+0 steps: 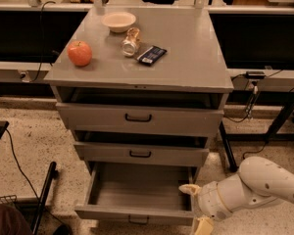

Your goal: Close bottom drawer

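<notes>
Camera view: we see the bottom drawer [132, 213] pulled well out at the foot of the grey cabinet [186, 67]. We judge it light-running; a flat push on its front beside the black handle [137, 222] should do. At its right front corner the gripper [196, 208] is spread wide, holding nothing.

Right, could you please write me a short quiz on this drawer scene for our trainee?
1. True or false: the bottom drawer is shut.
2. Which fruit sits on the cabinet top?
3. The gripper is: A above the cabinet top; B by the bottom drawer's right front corner; C left of the bottom drawer.
Key: 1 false; 2 the apple; 3 B.
</notes>
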Action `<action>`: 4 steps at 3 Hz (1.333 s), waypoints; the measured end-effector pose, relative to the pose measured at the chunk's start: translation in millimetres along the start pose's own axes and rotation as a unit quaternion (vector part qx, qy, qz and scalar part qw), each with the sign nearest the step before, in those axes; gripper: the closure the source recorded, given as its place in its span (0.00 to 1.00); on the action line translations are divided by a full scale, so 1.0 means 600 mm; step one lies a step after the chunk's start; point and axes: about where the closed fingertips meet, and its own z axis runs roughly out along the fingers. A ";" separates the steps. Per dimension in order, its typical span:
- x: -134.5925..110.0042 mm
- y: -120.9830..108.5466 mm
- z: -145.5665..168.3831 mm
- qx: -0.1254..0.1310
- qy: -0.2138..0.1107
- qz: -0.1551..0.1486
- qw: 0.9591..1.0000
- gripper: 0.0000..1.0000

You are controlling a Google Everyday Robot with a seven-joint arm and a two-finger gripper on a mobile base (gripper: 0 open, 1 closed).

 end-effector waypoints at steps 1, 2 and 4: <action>0.000 0.000 0.000 0.000 0.000 0.000 1.000 0.00; 0.025 -0.034 0.010 0.028 0.026 0.010 0.999 0.00; 0.196 -0.152 0.143 0.091 0.059 -0.069 0.992 0.00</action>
